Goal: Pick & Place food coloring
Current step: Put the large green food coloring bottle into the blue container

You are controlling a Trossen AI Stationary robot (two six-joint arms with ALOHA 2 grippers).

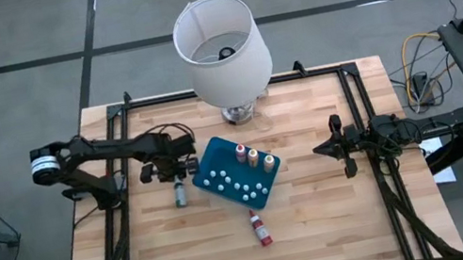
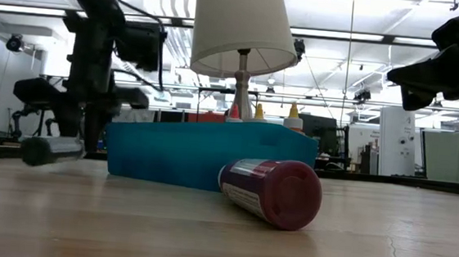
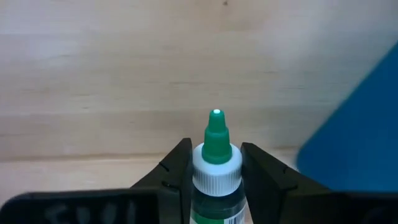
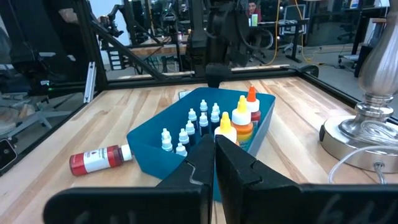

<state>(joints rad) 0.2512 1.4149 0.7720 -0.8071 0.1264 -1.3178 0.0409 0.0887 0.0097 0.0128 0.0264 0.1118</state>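
Lamp [image 1: 221, 46] stands at the far middle of the wooden table [image 1: 325, 228], and nearer than it sits the blue tray [image 1: 218, 163], turned at a slant, with three food coloring bottles upright along its far right side: red [image 1: 240, 153], orange [image 1: 254, 158] and yellow [image 1: 269, 163]. A fourth, the red bottle [image 1: 260, 229], lies on its side on the bare wood near of the tray, its tip toward the tray.

The green bottle [image 1: 180, 194] is the one that matters now. It hangs just off the table, left of the tray's left corner, long axis running near-to-far, and the left gripper [image 1: 168, 171] holds its far part. In the left wrist view the two dark fingers [image 3: 177, 171] flank the white collar of the bottle [image 3: 215, 163], one on each side, the green tip pointing straight out ahead between them. The jaws already pinch the collar.

The right gripper [image 1: 342, 145] waits well right of the tray, jaws pressed together on nothing. The left arm is plainly the nearer, so the lift and the short carry rightward into the tray look like its job.
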